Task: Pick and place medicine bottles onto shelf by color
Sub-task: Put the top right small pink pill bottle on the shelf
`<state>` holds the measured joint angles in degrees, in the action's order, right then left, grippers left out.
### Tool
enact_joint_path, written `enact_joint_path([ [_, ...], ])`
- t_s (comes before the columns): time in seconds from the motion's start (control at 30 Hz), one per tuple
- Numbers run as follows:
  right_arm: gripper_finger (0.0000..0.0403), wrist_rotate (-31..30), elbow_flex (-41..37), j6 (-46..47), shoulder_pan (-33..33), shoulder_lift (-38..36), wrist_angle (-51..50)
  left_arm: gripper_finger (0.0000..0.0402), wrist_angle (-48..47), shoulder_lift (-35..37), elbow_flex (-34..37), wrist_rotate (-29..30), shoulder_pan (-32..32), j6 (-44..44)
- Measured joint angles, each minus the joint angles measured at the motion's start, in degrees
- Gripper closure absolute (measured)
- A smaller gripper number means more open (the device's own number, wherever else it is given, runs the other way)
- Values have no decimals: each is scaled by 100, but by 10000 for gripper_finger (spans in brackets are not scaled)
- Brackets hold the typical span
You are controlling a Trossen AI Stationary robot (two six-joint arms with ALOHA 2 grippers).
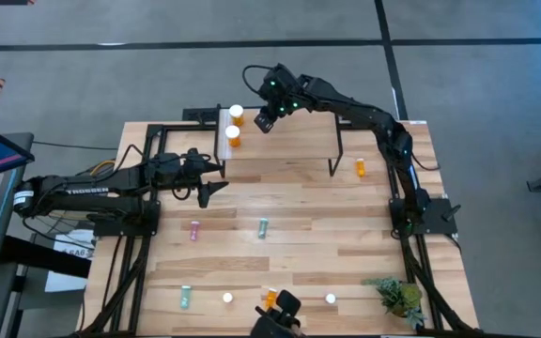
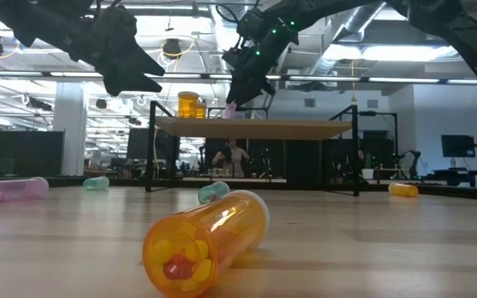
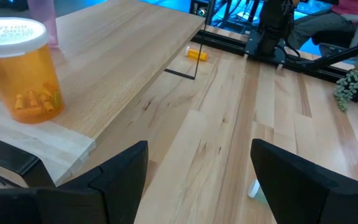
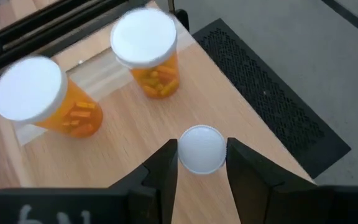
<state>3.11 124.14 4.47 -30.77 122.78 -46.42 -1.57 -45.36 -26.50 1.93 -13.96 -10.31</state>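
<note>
Your right gripper [image 1: 267,119] is up over the far left corner of the shelf [image 1: 289,141], fingers clamped on a small white-capped bottle [image 4: 200,148]. From the wrist camera you only get its cap, squeezed between the two dark fingers [image 4: 160,168]; the body is hidden underneath. The low view gives a glimpse of pink below the gripper [image 2: 243,87], just above the shelf top, though whether the pink bottle [image 2: 229,108] touches the wood you cannot tell.

Right beside it, two wide orange bottles with big white lids stand upright on the shelf: one [image 1: 237,114] nearer the back edge, the other [image 1: 233,136] nearer the whitish strip. In the low view they overlap into one orange shape [image 2: 190,104].

Your left gripper [image 1: 212,184] hangs over the table just in front of the shelf's left end, fingers spread wide with nothing between them [image 3: 197,177].

Out on the table [image 1: 346,244]: a small orange bottle [image 1: 361,167] lies beyond the shelf's right legs, a pink one [image 1: 193,229] and a teal one [image 1: 263,227] lie mid-table, another teal [image 1: 184,299] near the front edge. Two white caps [image 1: 227,298] and [image 1: 330,299] show there too, bodies hard to make out from above. An orange bottle [image 2: 208,240] lies on its side right before the low camera, partly covered from overhead. The plant [image 1: 397,296] sits at the front right corner.
</note>
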Motion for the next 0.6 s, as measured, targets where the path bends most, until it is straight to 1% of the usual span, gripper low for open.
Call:
enact_joint_path([
  [0.17, 259, -2, 143, 16, 29, -4, -130, 132, 0, 0, 0, 0, 0, 0],
  [0.6, 255, -7, 115, -2, 29, 28, -152, 132, 0, -1, 1, 0, 0, -1],
])
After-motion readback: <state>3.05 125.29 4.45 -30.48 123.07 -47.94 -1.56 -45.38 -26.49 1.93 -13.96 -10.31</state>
